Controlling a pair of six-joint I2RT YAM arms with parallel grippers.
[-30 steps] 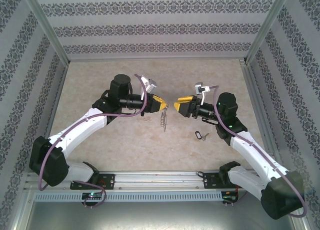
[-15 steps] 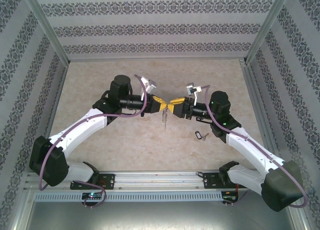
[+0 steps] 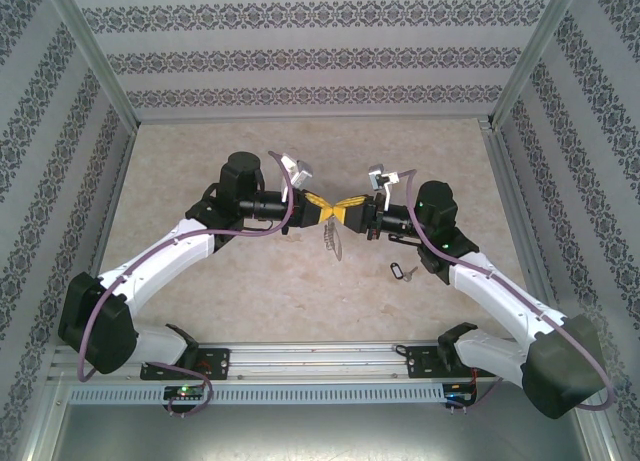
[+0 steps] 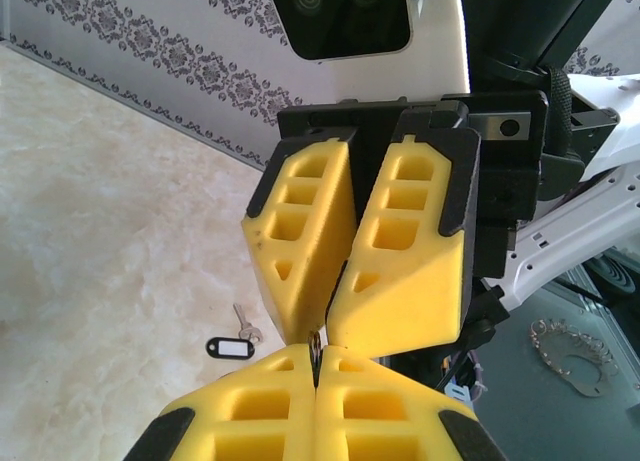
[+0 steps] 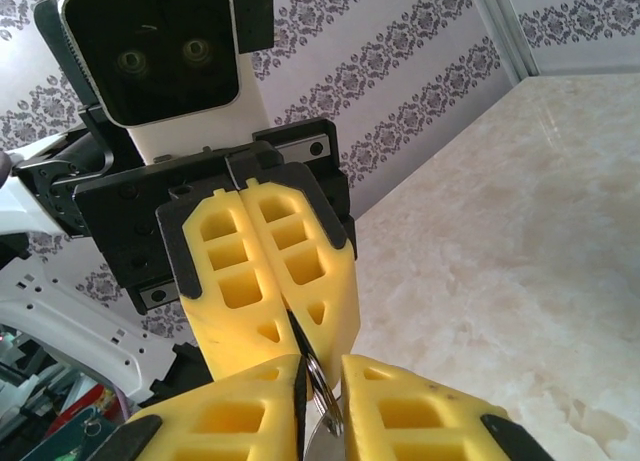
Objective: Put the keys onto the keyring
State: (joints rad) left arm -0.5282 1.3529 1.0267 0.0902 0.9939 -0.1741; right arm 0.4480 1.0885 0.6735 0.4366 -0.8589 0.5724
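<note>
The keyring (image 3: 334, 241), a thin silver loop, hangs over the middle of the table. My left gripper (image 3: 325, 209) is shut on its top edge, and the metal shows pinched between my yellow left fingertips (image 4: 296, 363). My right gripper (image 3: 346, 209) meets the left one tip to tip. In the right wrist view the keyring (image 5: 322, 396) runs between the right jaws. It lies against one pad, and a narrow gap remains at the other. The keys (image 3: 400, 271), a small key (image 4: 245, 324) with a dark tag (image 4: 232, 347), lie flat on the table below the right arm.
A beaded metal ring (image 4: 575, 343) lies on a grey surface at the right of the left wrist view. Patterned walls (image 3: 320, 56) close in the marble table (image 3: 200, 161) at the back and sides. The rail (image 3: 320, 359) with both arm bases runs along the near edge.
My right gripper has moved left until its tips meet the left gripper's, and its jaws have narrowed around the keyring. The left gripper has kept its grip and place.
</note>
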